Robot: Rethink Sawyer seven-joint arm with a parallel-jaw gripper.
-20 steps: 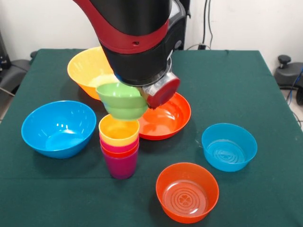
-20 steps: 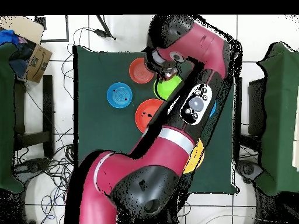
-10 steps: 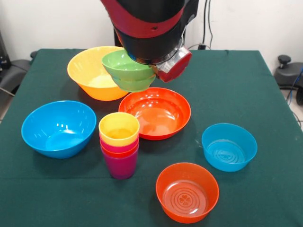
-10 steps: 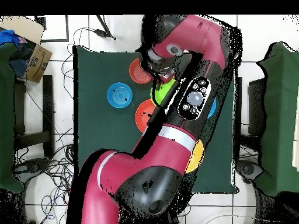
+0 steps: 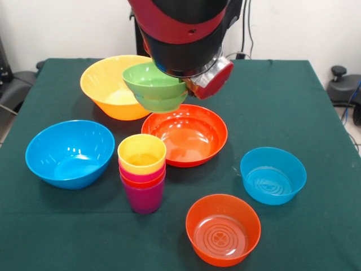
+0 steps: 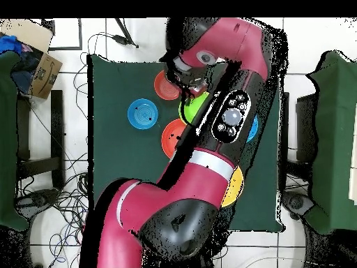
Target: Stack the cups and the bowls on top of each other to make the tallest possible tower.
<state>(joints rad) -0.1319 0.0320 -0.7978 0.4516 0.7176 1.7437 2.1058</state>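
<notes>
The tower (image 5: 142,172) is set at the table (image 5: 316,101) centre, flanked left by a large bowl (image 5: 69,152). Behind it a shallow bowl (image 5: 189,135) is placed; right and front, two small bowls (image 5: 273,174) (image 5: 223,228).

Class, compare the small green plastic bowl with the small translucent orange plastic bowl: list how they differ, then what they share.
The small green plastic bowl hangs in the air at the robot's tool, above the table; the small translucent orange plastic bowl rests on the green tablecloth. The green bowl tilts slightly; the orange one sits level. Green looks opaque; orange shows ring marks in its base. Both are small, round and glossy.
</notes>
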